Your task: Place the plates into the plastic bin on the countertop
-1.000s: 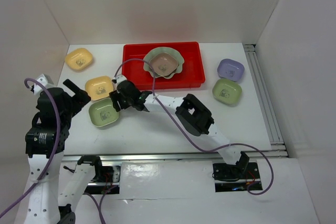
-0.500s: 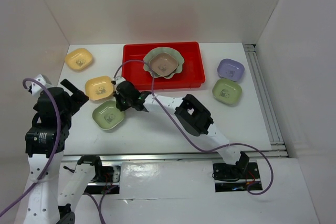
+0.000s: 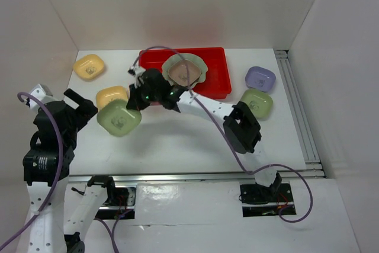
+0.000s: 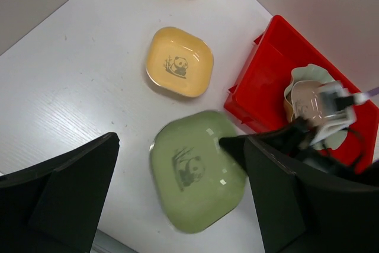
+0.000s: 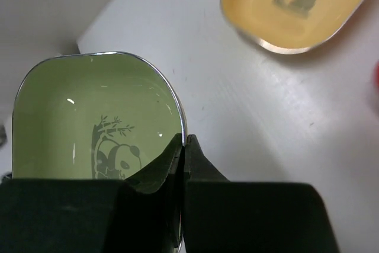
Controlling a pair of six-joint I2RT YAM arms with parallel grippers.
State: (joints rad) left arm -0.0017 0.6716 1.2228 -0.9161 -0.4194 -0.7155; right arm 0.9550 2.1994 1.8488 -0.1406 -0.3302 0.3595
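My right gripper (image 3: 137, 100) (image 5: 185, 140) is shut on the rim of a light green plate (image 3: 118, 117) (image 5: 77, 105) (image 4: 189, 170), holding it above the countertop (image 3: 177, 140) left of centre. The red plastic bin (image 3: 219, 75) (image 4: 260, 87) at the back holds the pale-green scalloped dish (image 3: 201, 70) with a brownish-pink plate (image 3: 183, 73) inside it. Two yellow plates (image 3: 89, 66) (image 3: 109, 95) lie at the left. A lavender plate (image 3: 260, 78) and another green plate (image 3: 256, 103) lie at the right. My left gripper (image 3: 80, 103) (image 4: 172, 146) hangs open and empty, left of the held plate.
White walls enclose the countertop on three sides. A metal rail (image 3: 299, 117) runs along the right edge and another along the near edge. The right arm's purple cable (image 3: 207, 117) arcs over the middle of the surface.
The right gripper closed on the green plate's rim and raised it off the countertop, swinging toward the bin. The left arm drew back slightly to the left.
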